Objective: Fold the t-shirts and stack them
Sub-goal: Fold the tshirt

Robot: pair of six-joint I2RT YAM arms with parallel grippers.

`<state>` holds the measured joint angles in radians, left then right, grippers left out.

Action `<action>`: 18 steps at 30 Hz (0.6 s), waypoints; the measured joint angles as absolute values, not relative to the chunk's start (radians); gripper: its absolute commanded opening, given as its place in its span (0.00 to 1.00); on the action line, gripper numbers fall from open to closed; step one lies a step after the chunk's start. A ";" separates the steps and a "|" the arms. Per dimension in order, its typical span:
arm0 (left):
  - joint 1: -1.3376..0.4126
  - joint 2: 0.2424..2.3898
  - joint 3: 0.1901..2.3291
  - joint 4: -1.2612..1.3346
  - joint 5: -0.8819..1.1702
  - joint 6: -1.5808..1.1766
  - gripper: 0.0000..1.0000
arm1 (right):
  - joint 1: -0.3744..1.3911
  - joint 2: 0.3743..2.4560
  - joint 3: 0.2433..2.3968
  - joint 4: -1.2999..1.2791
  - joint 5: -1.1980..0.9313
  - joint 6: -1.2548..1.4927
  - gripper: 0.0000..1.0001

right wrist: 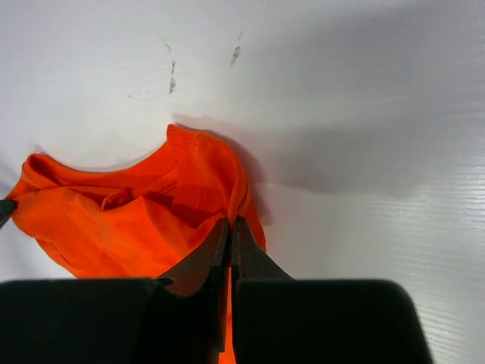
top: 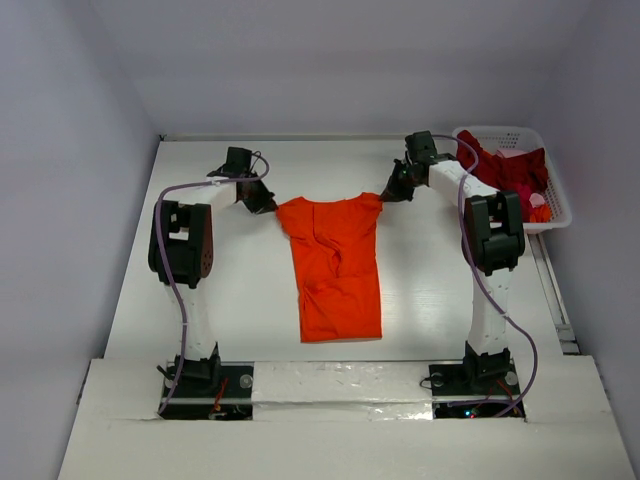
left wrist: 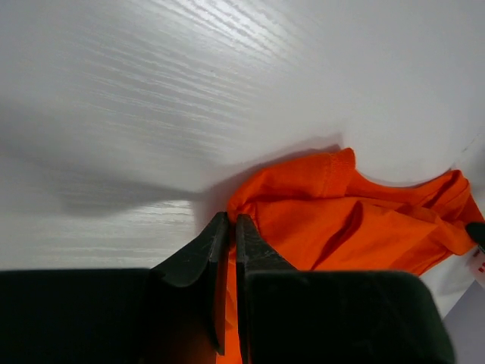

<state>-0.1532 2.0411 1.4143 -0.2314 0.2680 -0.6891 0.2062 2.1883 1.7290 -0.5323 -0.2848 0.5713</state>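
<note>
Top external view: a bright orange short-sleeved cloth t-shirt (top: 338, 265) lies spread in the middle of the white counter (top: 240, 290), its hem toward the near edge. The left hand (top: 262, 200) is clenched on the shirt's far-left corner and the right hand (top: 392, 190) on its far-right corner. Both wrist views show the fingers pinched tight with orange cloth between them. At the far right corner of the counter, a white plastic lattice basket (top: 555, 190) holds crumpled dark red cloth shirts (top: 505, 170).
</note>
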 measured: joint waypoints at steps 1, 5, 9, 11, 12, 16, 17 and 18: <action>-0.153 2.041 1.428 -0.240 0.270 -0.690 0.00 | 0.206 2.188 1.733 -0.537 -0.285 0.569 0.00; -0.153 2.037 1.468 -0.263 0.278 -0.689 0.00 | 0.206 2.174 1.739 -0.547 -0.299 0.560 0.00; -0.154 2.018 1.476 -0.292 0.281 -0.688 0.00 | 0.206 2.127 1.739 -0.560 -0.316 0.550 0.00; -0.153 2.003 1.476 -0.308 0.281 -0.688 0.00 | 0.206 2.090 1.739 -0.566 -0.327 0.545 0.00; -0.153 1.995 1.476 -0.315 0.281 -0.688 0.00 | 0.206 2.072 1.739 -0.569 -0.333 0.542 0.00; -0.153 1.956 1.476 -0.340 0.281 -0.685 0.00 | 0.206 1.999 1.729 -0.570 -0.352 0.536 0.00; -0.153 1.946 1.476 -0.347 0.281 -0.684 0.00 | 0.206 1.979 1.721 -0.569 -0.355 0.534 0.00; -0.153 1.934 1.476 -0.353 0.280 -0.683 0.00 | 0.206 1.963 1.710 -0.570 -0.357 0.533 0.00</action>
<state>-0.1532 1.9339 1.4761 -0.3534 0.2802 -0.6830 0.2062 1.9625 1.7100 -0.5701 -0.3573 0.5335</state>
